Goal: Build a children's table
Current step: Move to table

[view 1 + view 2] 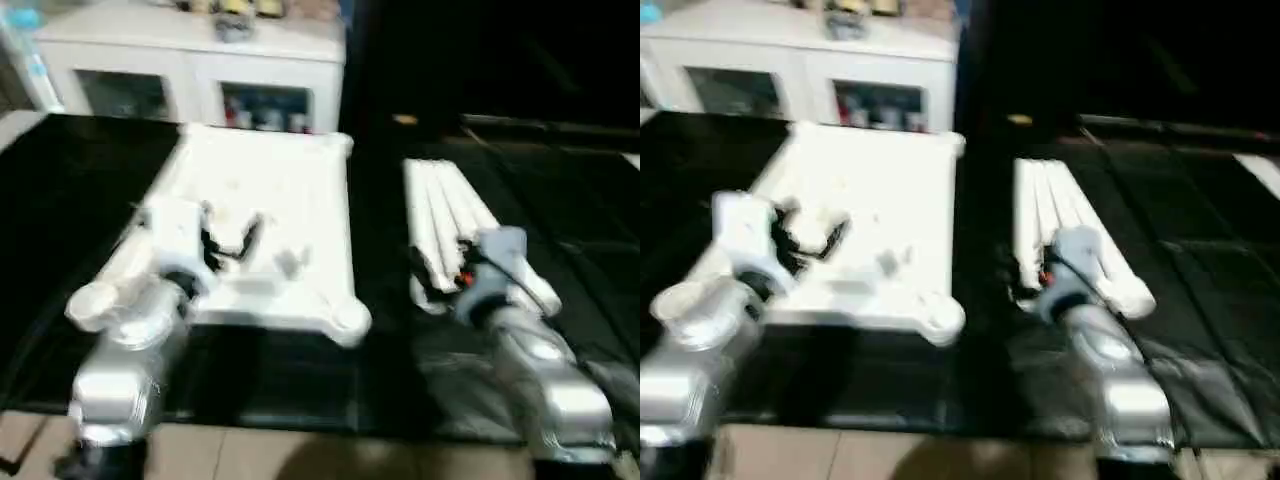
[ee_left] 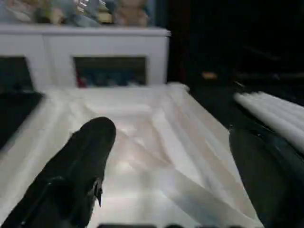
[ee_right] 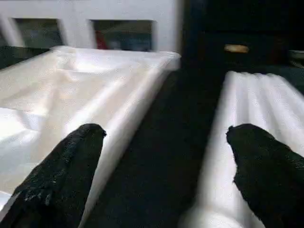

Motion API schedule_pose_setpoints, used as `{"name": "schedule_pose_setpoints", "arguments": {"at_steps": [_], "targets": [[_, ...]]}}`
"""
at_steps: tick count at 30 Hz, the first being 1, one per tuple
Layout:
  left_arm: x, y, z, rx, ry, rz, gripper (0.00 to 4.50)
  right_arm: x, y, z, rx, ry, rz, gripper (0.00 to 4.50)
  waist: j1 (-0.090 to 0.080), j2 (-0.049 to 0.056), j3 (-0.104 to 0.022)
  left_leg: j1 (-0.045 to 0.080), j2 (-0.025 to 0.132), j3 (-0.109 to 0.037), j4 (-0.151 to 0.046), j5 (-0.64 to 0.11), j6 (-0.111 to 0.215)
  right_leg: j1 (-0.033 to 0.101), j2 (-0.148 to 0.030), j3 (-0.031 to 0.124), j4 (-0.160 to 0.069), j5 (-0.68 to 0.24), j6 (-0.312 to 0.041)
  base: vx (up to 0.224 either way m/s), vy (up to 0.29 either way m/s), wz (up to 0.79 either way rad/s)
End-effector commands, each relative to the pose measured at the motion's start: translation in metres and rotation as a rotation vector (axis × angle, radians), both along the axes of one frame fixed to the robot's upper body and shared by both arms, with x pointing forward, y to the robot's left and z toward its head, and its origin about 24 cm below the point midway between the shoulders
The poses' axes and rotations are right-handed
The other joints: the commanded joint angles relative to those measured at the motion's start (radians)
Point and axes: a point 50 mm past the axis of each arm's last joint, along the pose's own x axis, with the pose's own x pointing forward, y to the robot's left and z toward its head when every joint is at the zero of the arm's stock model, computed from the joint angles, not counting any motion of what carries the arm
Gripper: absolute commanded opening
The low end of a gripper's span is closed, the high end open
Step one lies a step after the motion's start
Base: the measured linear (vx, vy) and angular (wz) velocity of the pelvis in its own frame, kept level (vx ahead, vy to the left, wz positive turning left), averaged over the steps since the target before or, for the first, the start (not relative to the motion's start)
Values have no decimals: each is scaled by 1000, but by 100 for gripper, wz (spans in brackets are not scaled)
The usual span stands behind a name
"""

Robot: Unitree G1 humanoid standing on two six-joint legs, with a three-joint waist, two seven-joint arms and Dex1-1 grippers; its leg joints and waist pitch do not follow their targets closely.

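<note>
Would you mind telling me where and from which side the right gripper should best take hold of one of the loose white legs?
Probably the outermost leg of the bundle of legs, near its close end. The legs lie flat, side by side on the black mat, running away from the robot, so coming down from above with the open right gripper straddling that leg's round shaft looks easiest.

We see a white glass-door cabinet (image 1: 190, 70) with clutter on top at the back, black sheeting (image 1: 60, 200) covering the table top, pale tiles (image 1: 300, 455) nearest us, dark room right.
</note>
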Motion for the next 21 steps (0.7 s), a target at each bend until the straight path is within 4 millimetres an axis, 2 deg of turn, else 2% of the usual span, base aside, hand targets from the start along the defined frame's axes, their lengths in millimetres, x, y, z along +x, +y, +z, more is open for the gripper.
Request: {"name": "schedule_pose_setpoints", "arguments": {"at_steps": [1, 2, 3, 4, 5, 6, 7, 8, 9, 10, 11, 12, 13, 14, 15, 16, 17, 18, 19, 20, 21], "targets": [[3, -2, -4, 4, 21, -11, 432, 0, -8, 1, -13, -6, -37, 450, -55, 29, -56, 128, 142, -115, -144, -89, 247, -83, -36, -13, 36, -55, -116, 145, 17, 21], [2, -3, -4, -4, 22, -15, 432, -1, -7, 2, 4, -8, -26, 450, -54, 13, -55, 129, 140, -108, -133, -44, 353, -100, -61, -2, 34, -4, -59, 116, 2, 10], [1, -4, -4, -4, 24, -24, 432, -1, -7, 1, 4, -4, -27, 450, -60, 1, -55, 113, 119, -93, -123, -7, 377, -91, -76, 9, 15, 34, -62, 116, 2, 10], [0, -5, -4, -2, 27, -29, 432, -2, -7, 1, -4, -5, -28, 450, -37, -26, -57, 18, 13, -8, -70, 36, 348, 6, -106, 57, -57, 107, -107, 123, -9, 14], [0, -5, -5, 3, 28, -31, 432, -2, -7, 1, -16, -5, -31, 450, 6, -29, -62, -56, -22, 9, 5, 31, 273, 99, -175, 142, -108, 55, -243, 116, -5, 6], [0, -6, -5, 1, 28, -33, 432, -1, -6, 1, -9, -7, -31, 450, 21, -50, -69, -135, -3, -6, 68, 69, 172, 161, -200, 157, -113, 32, -312, 116, -5, 6], [0, -6, -5, -1, 28, -35, 432, -1, -6, 2, -3, -8, -31, 450, 38, -32, -75, -130, 11, -14, 62, 93, 123, 148, -203, 155, -107, 103, -343, 97, 12, 2], [1, -6, -6, 2, 36, -41, 432, 0, -3, 6, 29, -18, -22, 450, 24, -13, -69, -146, 30, -23, 1, 213, 69, 126, -141, 97, -58, 323, -341, 52, 15, 1], [1, -6, -6, 2, 36, -41, 432, 0, -3, 6, 29, -18, -22, 450, 19, 0, -71, -131, 31, -14, -46, 295, 60, 104, -91, 51, -32, 395, -303, 52, 15, 1], [2, -8, -10, 6, 61, -70, 432, 2, -1, 8, 13, -35, 5, 450, -1, 30, -79, -63, 63, -44, -62, 473, 126, 32, -30, 3, 17, 429, -195, 60, 13, -8], [2, -10, -14, 21, 79, -108, 432, 3, 1, 9, -16, -42, 39, 450, -18, 43, -102, 43, 114, -105, -23, 788, 204, -68, -38, 8, 41, 327, -100, 81, 27, -4], [2, -10, -14, 22, 80, -110, 432, 3, 1, 9, -18, -43, 41, 450, -15, 34, -99, 44, 126, -121, -14, 1036, 227, -85, -82, 45, 17, 296, -20, 81, 27, -4], [1, -11, -15, 45, 85, -139, 432, 3, 1, 10, -38, -45, 58, 450, -6, 28, -94, 26, 104, -105, -7, 1034, 209, -80, -91, 56, 0, 323, -7, 0, 0, 0], [1, -11, -15, 70, 95, -175, 432, 3, 1, 12, -49, -45, 83, 450, 7, 9, -80, -27, 48, -43, -19, 823, 148, -39, -90, 59, -22, 370, -26, 0, 0, 0], [1, -11, -15, 70, 95, -175, 432, 3, 1, 12, -49, -45, 83, 450, 13, 9, -80, -41, 37, -29, -29, 695, 117, -19, -84, 60, -19, 385, -45, 0, 0, 0], [1, -12, -15, 76, 99, -195, 432, 3, 0, 12, -60, -40, 98, 450, 24, 2, -81, -60, 33, -14, -48, 493, 63, 5, -84, 64, -20, 411, -59, 0, 0, 0], [1, -13, -12, 95, 98, -277, 432, 3, -2, 14, -79, -14, 141, 450, 24, 5, -71, -61, 40, -12, -69, 306, 21, 10, -84, 61, -31, 349, -81, -74, -27, -1], [1, -14, -12, 99, 97, -285, 432, 3, -2, 14, -82, -11, 144, 450, 24, 7, -66, -59, 42, -12, -79, 222, 3, 11, -83, 61, -38, 297, -90, -74, -27, -1], [1, -14, -9, 163, 85, -380, 432, 1, -4, 15, -128, 16, 214, 450, 20, 9, -57, -55, 49, -12, -94, 86, -27, 10, -84, 62, -47, 206, -106, -78, -31, -2], [2, -14, -9, 193, 81, -416, 432, 0, -3, 15, -126, 27, 249, 450, 19, 12, -51, -46, 52, -10, -106, -26, -40, 11, -84, 63, -57, 96, -114, -82, -32, 0], [2, -15, -8, 225, 82, -462, 432, -1, -2, 17, -116, 35, 285, 450, 16, 9, -47, -45, 53, -8, -113, -71, -39, 10, -85, 64, -63, 43, -117, -82, -32, 0]]}}
